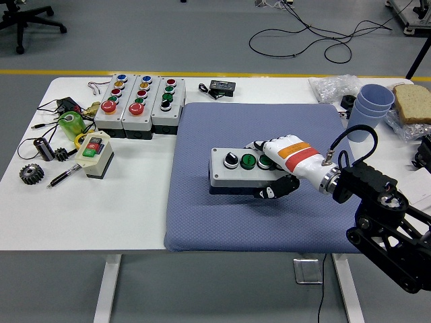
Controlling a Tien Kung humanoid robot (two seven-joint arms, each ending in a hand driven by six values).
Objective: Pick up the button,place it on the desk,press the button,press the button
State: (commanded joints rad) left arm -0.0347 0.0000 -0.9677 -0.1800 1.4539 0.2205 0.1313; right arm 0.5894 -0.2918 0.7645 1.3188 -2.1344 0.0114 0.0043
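Grey, boxy button station (pixel 237 170) is on or just above your quilted blue pad (pixel 202 215); your right hand (pixel 279 165) is gripping its end.

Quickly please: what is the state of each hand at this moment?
Left hand: not in view.
Right hand: fingers closed on the right end of the button box, which is on or just above the blue mat.

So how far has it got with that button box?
Picked up and carried: the right hand grips the grey button box at its right end, over the middle of the blue mat. Whether it rests there yet is unclear. Letting go and both presses remain.
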